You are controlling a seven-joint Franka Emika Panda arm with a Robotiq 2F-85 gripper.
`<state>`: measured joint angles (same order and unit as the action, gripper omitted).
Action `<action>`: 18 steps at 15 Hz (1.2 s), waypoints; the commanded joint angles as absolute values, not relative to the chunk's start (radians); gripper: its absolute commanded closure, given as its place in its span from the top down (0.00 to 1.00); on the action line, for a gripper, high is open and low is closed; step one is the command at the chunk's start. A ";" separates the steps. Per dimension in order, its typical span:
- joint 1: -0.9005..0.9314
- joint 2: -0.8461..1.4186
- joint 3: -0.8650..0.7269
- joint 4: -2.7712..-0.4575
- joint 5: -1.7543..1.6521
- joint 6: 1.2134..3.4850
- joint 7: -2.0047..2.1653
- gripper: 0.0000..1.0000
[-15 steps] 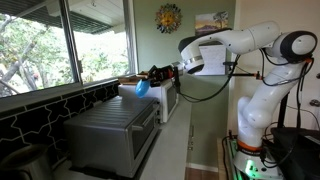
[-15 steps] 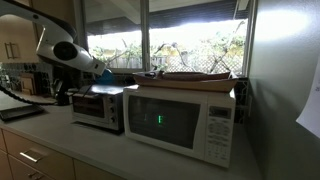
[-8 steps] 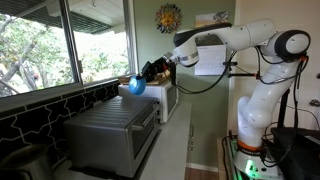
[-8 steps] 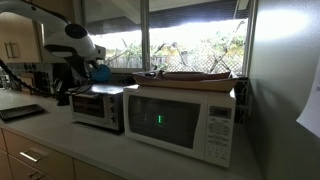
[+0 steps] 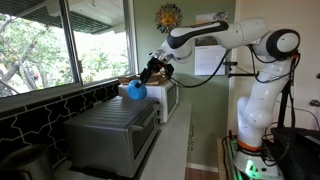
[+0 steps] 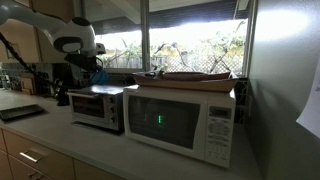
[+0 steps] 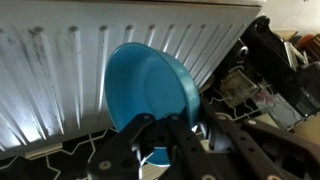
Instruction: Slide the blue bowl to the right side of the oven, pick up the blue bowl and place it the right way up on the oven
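The blue bowl (image 5: 136,91) hangs in my gripper (image 5: 147,82) just above the far end of the oven (image 5: 108,126), near the window. In the wrist view the bowl (image 7: 148,84) shows its open inside tilted toward the camera, over the oven's ribbed grey top (image 7: 50,70). My gripper's dark fingers (image 7: 168,136) are shut on the bowl's rim. In an exterior view the gripper (image 6: 88,63) is above the oven (image 6: 98,106); the bowl is hard to make out there.
A white microwave (image 6: 180,118) stands right beside the oven and carries a flat tray (image 6: 195,76); it also shows in an exterior view (image 5: 168,98). The window sill and black tiled backsplash (image 5: 40,115) run along behind the oven. A coffee maker (image 6: 62,82) stands beyond it.
The arm has moved the blue bowl a little sideways, and it still hangs over the oven top.
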<state>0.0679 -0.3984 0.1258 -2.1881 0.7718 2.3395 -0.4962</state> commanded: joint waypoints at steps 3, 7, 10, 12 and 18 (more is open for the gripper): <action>0.144 -0.340 0.125 -2.124 0.480 2.296 -0.494 0.04; 0.196 -0.310 0.135 -2.120 0.302 2.304 -0.520 0.04; 0.211 -0.297 0.123 -2.111 0.184 2.285 -0.574 0.04; 0.210 -0.293 0.118 -2.106 0.113 2.284 -0.622 0.04; 0.206 -0.288 0.121 -2.124 -0.078 2.325 -0.770 0.04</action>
